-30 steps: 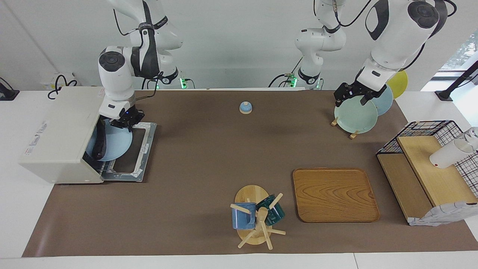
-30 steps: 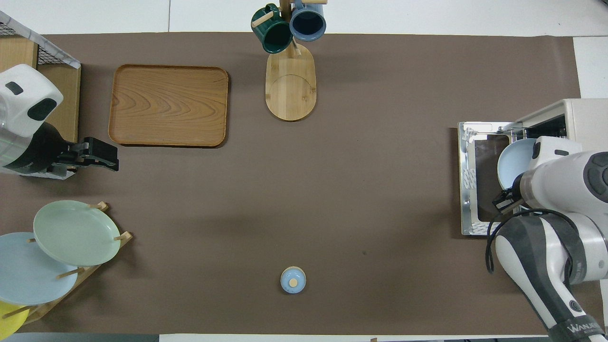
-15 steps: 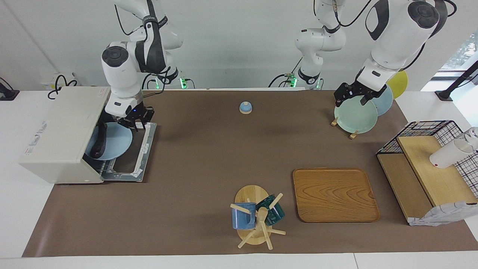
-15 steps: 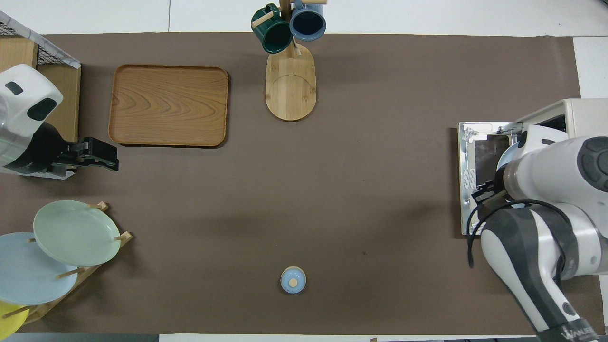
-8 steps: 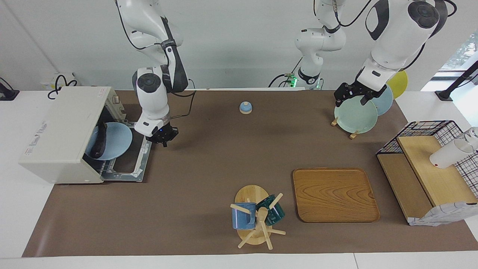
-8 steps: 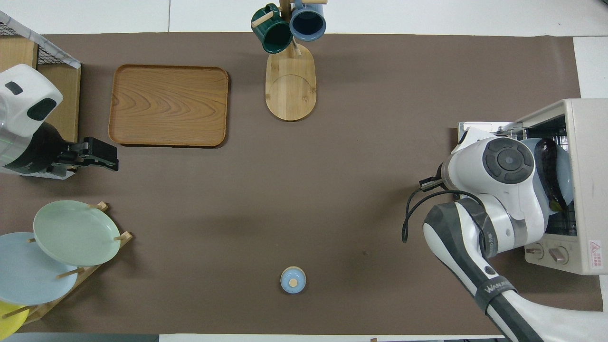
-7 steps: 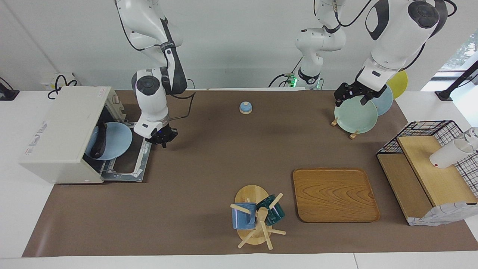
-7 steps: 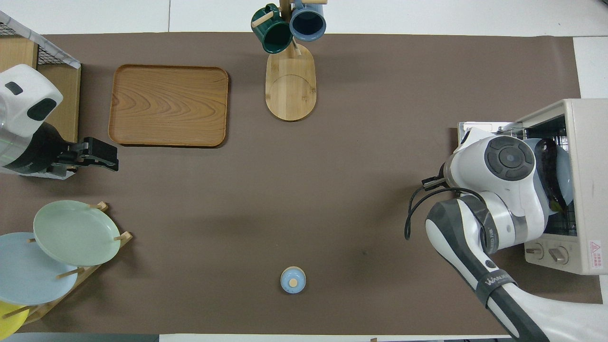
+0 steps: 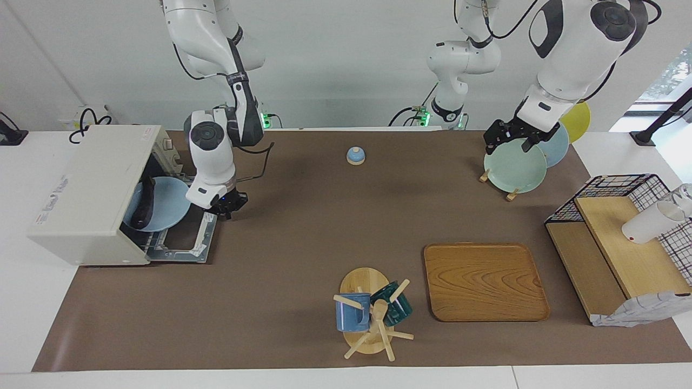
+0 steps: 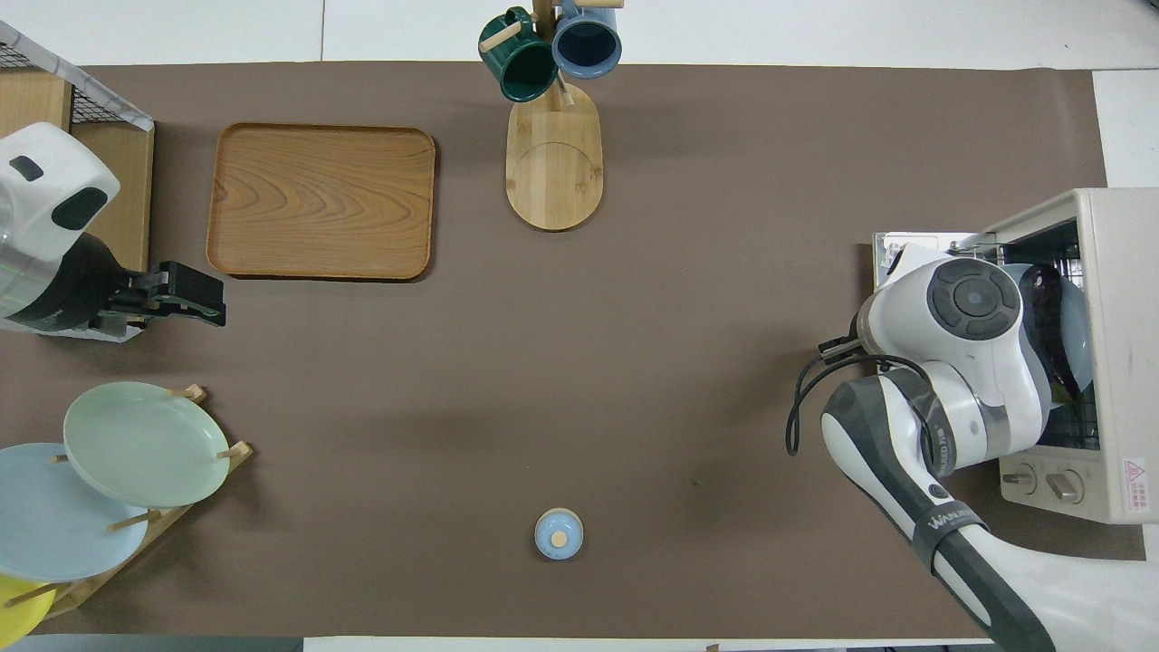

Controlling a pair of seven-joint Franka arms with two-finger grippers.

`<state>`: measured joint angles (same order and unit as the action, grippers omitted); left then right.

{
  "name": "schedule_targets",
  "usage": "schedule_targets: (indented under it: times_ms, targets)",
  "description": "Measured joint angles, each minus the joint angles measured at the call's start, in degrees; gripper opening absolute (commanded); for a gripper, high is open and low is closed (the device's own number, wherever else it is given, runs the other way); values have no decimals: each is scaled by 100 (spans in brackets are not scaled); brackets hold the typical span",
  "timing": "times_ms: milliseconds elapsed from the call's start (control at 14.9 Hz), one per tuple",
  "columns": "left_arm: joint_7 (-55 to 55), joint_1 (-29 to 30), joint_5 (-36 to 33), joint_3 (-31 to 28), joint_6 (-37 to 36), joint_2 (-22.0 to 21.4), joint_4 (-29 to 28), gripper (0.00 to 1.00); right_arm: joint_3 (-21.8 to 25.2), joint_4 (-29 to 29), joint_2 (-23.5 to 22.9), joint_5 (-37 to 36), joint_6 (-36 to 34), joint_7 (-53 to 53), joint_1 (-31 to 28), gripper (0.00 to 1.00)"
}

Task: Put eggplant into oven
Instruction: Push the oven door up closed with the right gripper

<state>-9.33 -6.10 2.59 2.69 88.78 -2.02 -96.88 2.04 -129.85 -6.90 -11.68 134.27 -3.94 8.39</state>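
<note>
Now right gripper (image 9: 226,207) has left oven (image 9: 86,194)

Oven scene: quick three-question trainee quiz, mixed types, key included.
1. True or false: the eggplant lies on a light blue plate inside the oven.
2. The oven door is: A) shut B) dropped open.
3. Which pincer is shut and empty over the door's edge?

Key:
1. True.
2. B.
3. The right pincer; the left pincer waits open beside the green plate.
</note>
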Motion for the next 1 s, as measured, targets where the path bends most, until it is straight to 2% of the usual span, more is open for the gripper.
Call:
schedule_targets:
  times_ms: [736,870,1004]
  targets:
    - [0,1,0,0,0,0,0,100,-93,-56,-26,-1036,-23,-112,-42,0]
    - [0,2,0,0,0,0,0,100,-133,128,-20,-1046,-356,-380,-26,0]
    - [0,2,0,0,0,0,0,100,-186,555,35,-1030,-1057,-697,-18,0]
